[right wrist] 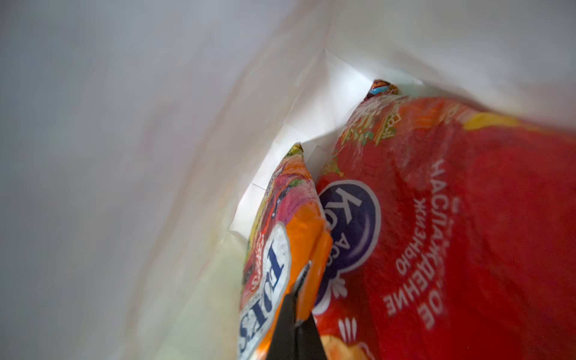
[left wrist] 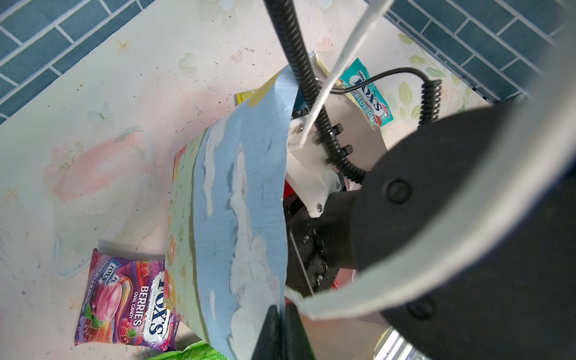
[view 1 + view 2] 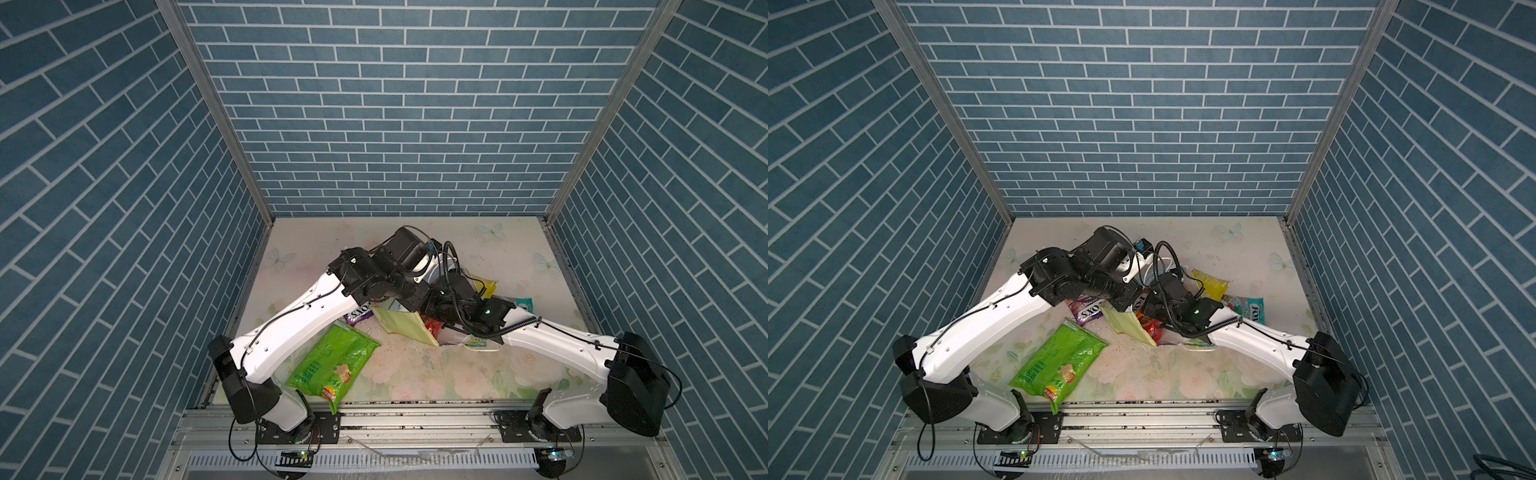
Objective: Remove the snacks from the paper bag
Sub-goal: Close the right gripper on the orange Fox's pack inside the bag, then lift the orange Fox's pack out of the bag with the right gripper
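Note:
The paper bag (image 3: 405,328) (image 3: 1126,325) stands mid-table, its sky-print panel (image 2: 243,202) facing the left wrist camera. My left gripper (image 2: 282,327) is shut on the bag's rim. My right gripper (image 1: 296,314) is inside the bag's white interior, shut on the edge of an orange FOX'S pack (image 1: 280,249). Beside that pack lies a red cookie pack (image 1: 467,218), and another small pack (image 1: 381,88) sits deeper in. Outside the bag lie a green chip bag (image 3: 332,365) (image 3: 1059,361), a purple FOX'S pack (image 2: 124,299) (image 3: 1088,309), a yellow-green pack (image 3: 486,284) and a teal FOX'S pack (image 2: 366,93) (image 3: 521,303).
A white cord handle (image 2: 343,56) of the bag crosses in front of the right arm's black cable. A small multicoloured packet (image 3: 478,343) lies under the right forearm. Blue brick walls close three sides of the floral table (image 3: 415,374); a metal rail (image 3: 415,409) runs along the front.

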{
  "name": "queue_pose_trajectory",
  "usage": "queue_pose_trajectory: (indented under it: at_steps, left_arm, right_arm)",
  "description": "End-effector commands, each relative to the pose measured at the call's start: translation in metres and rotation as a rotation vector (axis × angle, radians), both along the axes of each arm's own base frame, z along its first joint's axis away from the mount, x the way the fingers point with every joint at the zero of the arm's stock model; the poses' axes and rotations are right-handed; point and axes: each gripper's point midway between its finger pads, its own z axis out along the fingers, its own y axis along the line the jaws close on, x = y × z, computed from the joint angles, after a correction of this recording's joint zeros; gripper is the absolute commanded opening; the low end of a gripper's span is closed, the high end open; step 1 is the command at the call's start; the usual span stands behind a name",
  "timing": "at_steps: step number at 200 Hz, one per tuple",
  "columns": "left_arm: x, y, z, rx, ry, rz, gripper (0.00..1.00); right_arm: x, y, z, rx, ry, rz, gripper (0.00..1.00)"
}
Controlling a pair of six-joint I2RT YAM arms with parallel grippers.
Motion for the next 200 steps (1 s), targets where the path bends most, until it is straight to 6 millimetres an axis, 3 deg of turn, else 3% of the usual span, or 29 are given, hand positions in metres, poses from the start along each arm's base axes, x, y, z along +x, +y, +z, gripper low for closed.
queue_pose_trajectory:
  at_steps: [1,54,200]
  left_arm:
    - [0.006,0.008,-0.003,0.039,-0.015,0.018,0.09]
    - [0.015,0.012,-0.006,0.052,-0.032,0.045,0.09]
    - [0.034,0.015,-0.005,0.049,-0.040,0.085,0.09]
  right_arm:
    - [-0.005,-0.011,0.016,0.003,-0.044,0.002,0.00]
    - [-0.014,-0.026,0.035,0.010,-0.093,0.016,0.00]
    - [-0.044,-0.060,0.061,-0.024,-0.156,0.097,0.00]
